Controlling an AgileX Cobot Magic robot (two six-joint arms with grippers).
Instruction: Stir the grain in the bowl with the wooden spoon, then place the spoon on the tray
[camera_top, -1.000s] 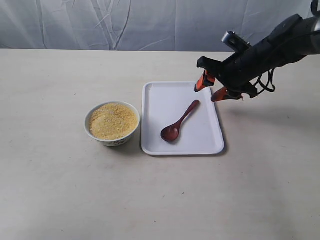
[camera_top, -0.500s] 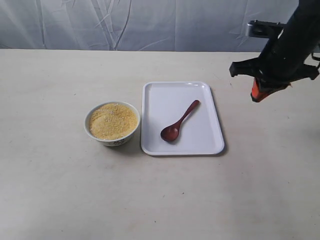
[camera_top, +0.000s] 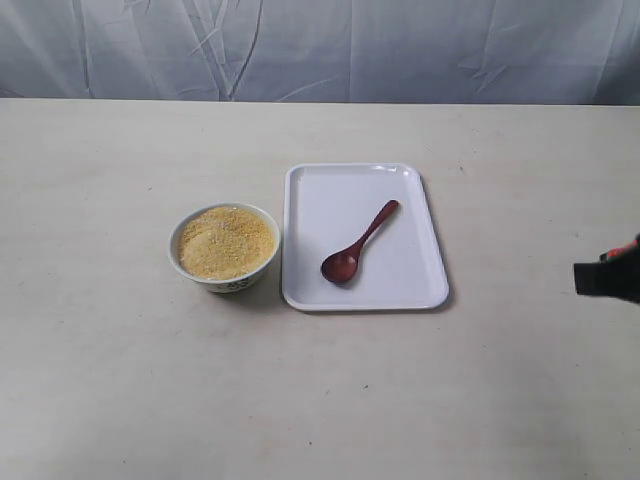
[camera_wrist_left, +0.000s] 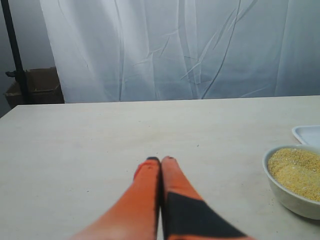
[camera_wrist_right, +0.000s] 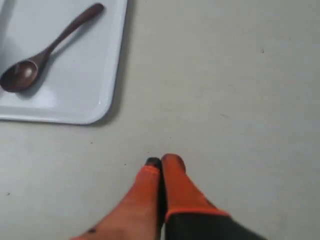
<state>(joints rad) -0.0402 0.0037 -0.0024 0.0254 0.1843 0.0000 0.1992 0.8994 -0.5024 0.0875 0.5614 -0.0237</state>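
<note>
The dark reddish-brown wooden spoon (camera_top: 358, 243) lies slantwise on the white tray (camera_top: 320, 185), its oval end toward the near rim; the right wrist view also shows the spoon (camera_wrist_right: 47, 50) on the tray (camera_wrist_right: 100, 75). Left of the tray stands the small white bowl (camera_top: 224, 279), full of yellow-tan grain (camera_top: 226, 241); the left wrist view catches the bowl (camera_wrist_left: 282, 192) and its grain (camera_wrist_left: 297, 170). My right gripper (camera_wrist_right: 163, 162) is shut and empty over bare table beside the tray, barely visible at the exterior view's right edge (camera_top: 612, 272). My left gripper (camera_wrist_left: 160, 160) is shut and empty, some way from the bowl.
A pale tabletop (camera_top: 120, 380) stretches all around, backed by a white curtain (camera_top: 320, 45). A dark stand and a brown box (camera_wrist_left: 35, 85) sit beyond the table's far corner in the left wrist view.
My right arm has pulled back from above the tray's far right corner toward the right edge of the exterior view. Spoon, tray and bowl have stayed put.
</note>
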